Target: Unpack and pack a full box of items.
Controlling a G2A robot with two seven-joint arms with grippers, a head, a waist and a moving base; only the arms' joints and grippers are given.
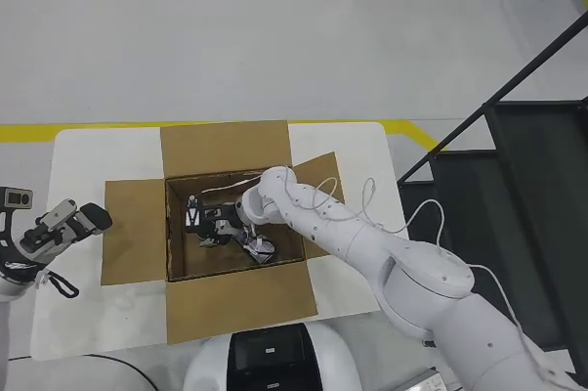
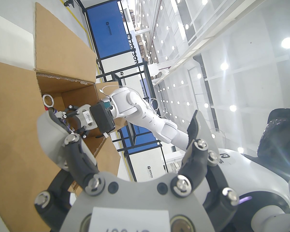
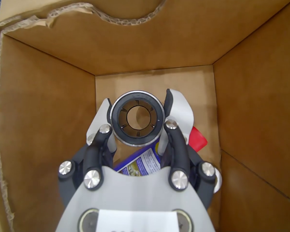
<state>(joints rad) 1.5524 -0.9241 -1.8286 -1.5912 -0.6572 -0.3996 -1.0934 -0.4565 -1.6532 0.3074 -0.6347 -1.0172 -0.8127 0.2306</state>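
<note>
White table (image 1: 79,156) carrying an open cardboard box (image 1: 226,147), its flaps folded outward. Right gripper (image 3: 138,98) sits deep inside the box, jaws pinching a black, metal-rimmed ring (image 3: 138,139) across its round outer wall. A blue printed packet (image 3: 140,160) and a red item (image 3: 198,141) lie on the box floor beneath it. Left gripper (image 1: 87,219) hangs outside the box, beside a side flap, jaws spread and empty. Likely risks: on lifting, the smooth curved ring may twist or slip from the two pads. The arm may also catch the box's torn rim and drag the box.
</note>
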